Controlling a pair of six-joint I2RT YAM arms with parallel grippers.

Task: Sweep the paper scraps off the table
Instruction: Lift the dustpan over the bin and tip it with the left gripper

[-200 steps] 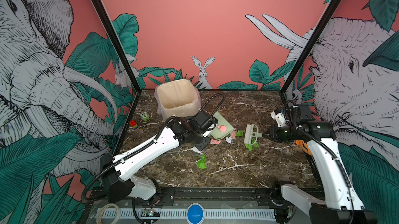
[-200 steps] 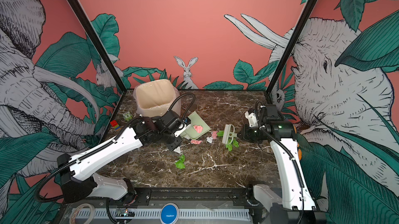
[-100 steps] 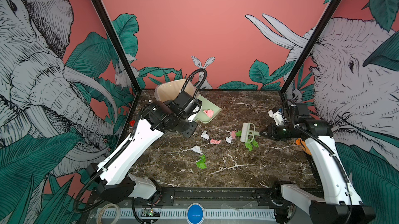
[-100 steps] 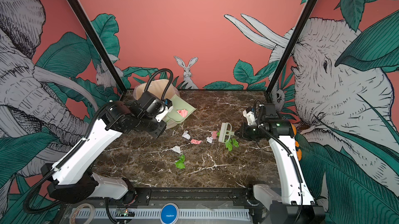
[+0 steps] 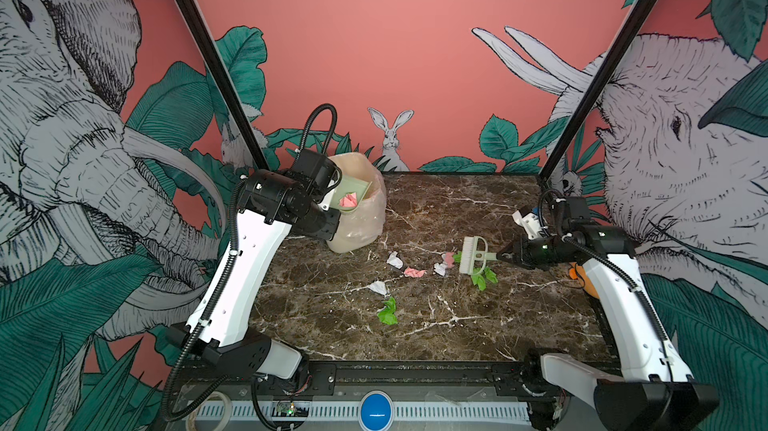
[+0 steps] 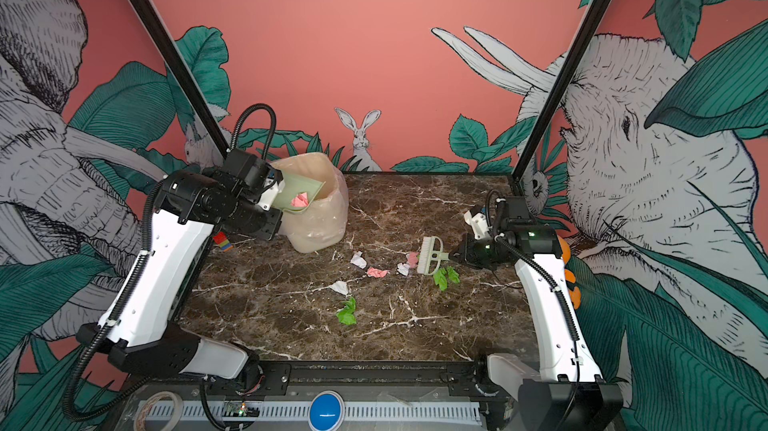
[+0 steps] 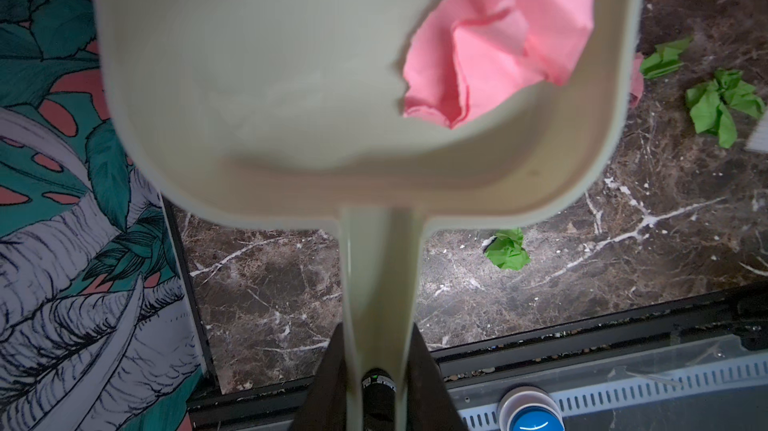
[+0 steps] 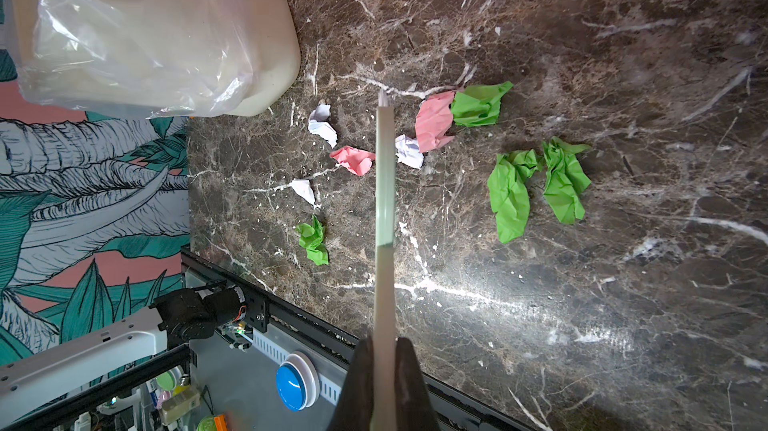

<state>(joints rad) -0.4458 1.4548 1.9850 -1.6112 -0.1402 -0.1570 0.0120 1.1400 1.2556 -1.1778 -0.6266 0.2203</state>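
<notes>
Over bin [image 5: 361,225], contents unclear: dustpan [image 7: 270,96] holds pink scrap [image 7: 490,55] | left fingers [image 7: 328,366] clamp dustpan | right fingers [image 8: 361,379] clamp brush [image 5: 471,256]

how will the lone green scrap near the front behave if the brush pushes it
The green scrap is thin crumpled paper, so probably very light, likely to skid on the glossy table. Its loose folds suggest it may flatten and slip under the brush rather than roll.

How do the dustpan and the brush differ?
The dustpan, in the left gripper, is raised and tilted at the bin; the brush, in the right gripper, is low by scraps on the table. The dustpan holds a pink scrap; the brush nothing. Both are pale green.
</notes>
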